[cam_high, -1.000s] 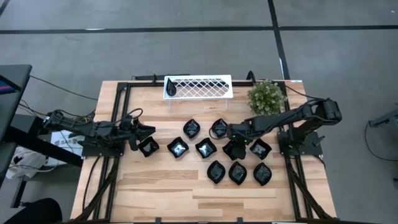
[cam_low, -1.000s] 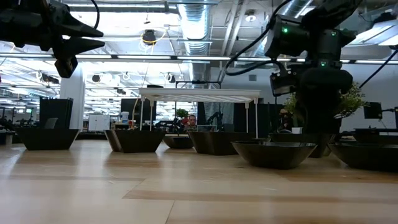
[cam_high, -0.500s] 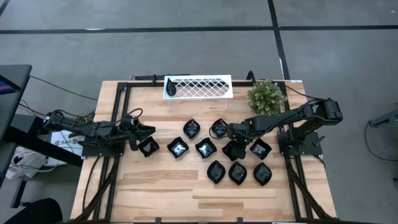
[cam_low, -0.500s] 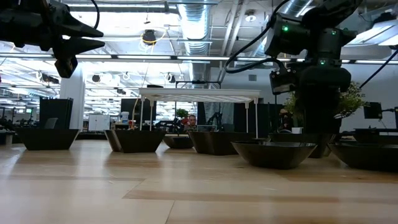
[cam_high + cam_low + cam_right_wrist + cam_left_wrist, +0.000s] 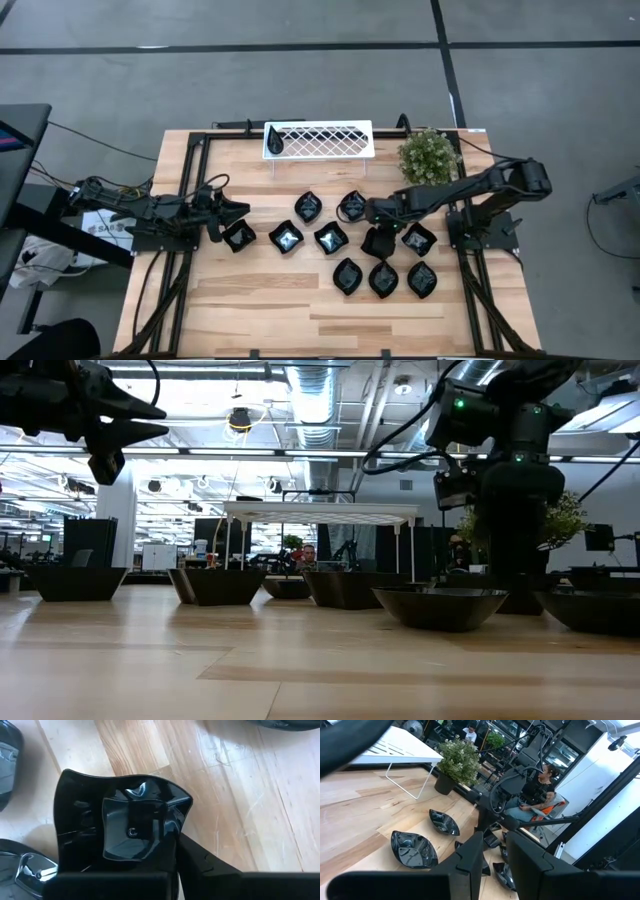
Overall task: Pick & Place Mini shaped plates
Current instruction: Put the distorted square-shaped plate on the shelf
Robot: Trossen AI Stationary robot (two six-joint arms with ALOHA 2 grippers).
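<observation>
Right gripper jaws, wide before, now clamped on square plate; left gripper seemingly part-open.

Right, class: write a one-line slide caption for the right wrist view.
Right gripper shut on the rim of a glossy black square plate above the wooden table.

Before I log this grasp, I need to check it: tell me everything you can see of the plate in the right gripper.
The plate is a small, glossy black rounded square with a raised wavy rim and a flat well with a small dot at its centre; it looks like plastic or glazed ceramic. The right gripper is shut on its edge, among the other plates on the wooden table. Whether it rests on the wood or is lifted cannot be told.
</observation>
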